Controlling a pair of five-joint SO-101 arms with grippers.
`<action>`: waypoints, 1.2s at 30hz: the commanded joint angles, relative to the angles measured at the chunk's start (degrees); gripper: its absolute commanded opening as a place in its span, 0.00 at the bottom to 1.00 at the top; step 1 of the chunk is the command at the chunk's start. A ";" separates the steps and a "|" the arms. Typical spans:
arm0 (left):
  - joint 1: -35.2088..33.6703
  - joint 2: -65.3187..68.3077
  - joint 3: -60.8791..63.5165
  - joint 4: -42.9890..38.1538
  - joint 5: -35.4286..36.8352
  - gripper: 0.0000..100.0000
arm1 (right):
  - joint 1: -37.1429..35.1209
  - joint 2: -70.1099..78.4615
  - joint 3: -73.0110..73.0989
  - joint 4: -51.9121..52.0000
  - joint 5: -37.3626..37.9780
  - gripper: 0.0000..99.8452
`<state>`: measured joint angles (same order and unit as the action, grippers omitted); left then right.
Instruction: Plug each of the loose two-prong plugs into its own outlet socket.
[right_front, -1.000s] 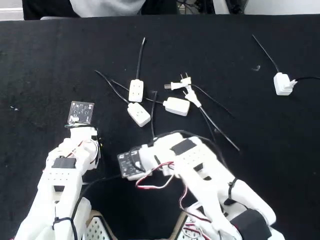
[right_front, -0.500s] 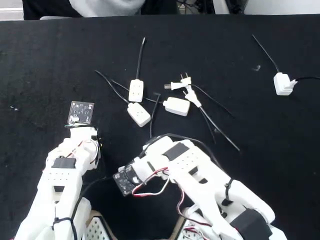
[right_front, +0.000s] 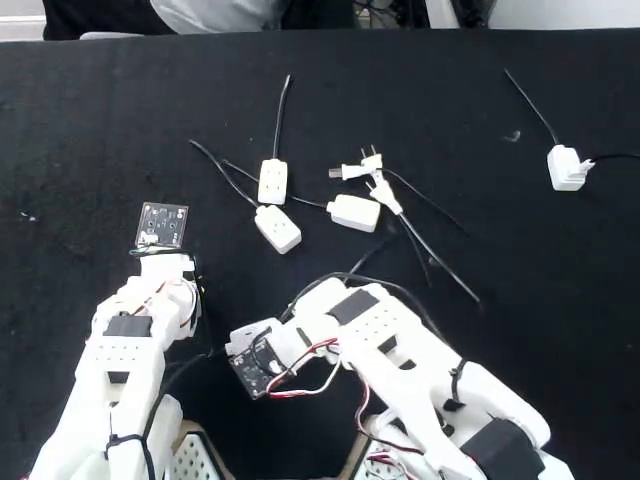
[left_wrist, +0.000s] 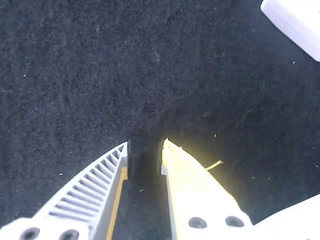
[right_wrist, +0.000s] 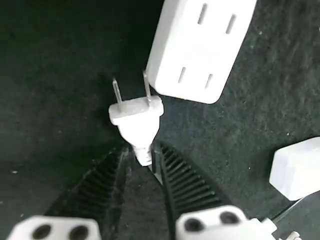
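Observation:
My right gripper (right_wrist: 141, 152) is shut on the neck of a white two-prong plug (right_wrist: 135, 117), prongs pointing away from it. The prongs stand just beside a white outlet block (right_wrist: 200, 45) and outside its slots. In the high view, three outlet blocks (right_front: 272, 182) (right_front: 278, 228) (right_front: 353, 212) lie mid-table. Two loose white plugs (right_front: 350, 170) (right_front: 382, 190) with black cords lie just behind the rightmost of them. The right arm (right_front: 380, 330) covers its own gripper there. My left gripper (left_wrist: 145, 150) hovers slightly open over bare black cloth, holding nothing.
A further white block (right_front: 567, 167) with a black cord sits at the far right. Black cords (right_front: 440, 265) trail across the middle of the black cloth. The left arm (right_front: 130, 330) rests at the near left. A person's clothing shows past the far edge.
The right arm's wrist has pulled back toward the near edge. The black cord that ran up beside the sockets now trails off to the right. The left arm has stayed still.

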<state>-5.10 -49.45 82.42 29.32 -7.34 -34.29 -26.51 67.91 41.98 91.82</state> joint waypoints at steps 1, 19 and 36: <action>0.48 -0.79 -0.40 -0.79 0.09 0.12 | 5.19 -1.98 0.04 0.09 0.18 0.01; 0.48 -0.79 -0.40 -0.70 0.09 0.12 | 17.32 -34.24 12.35 24.62 -18.11 0.15; 0.48 -0.79 -0.40 -0.62 0.09 0.12 | 19.25 -36.70 15.25 13.01 -8.62 0.25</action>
<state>-5.10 -49.45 82.42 29.32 -7.34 -17.49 -62.46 82.07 59.91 82.33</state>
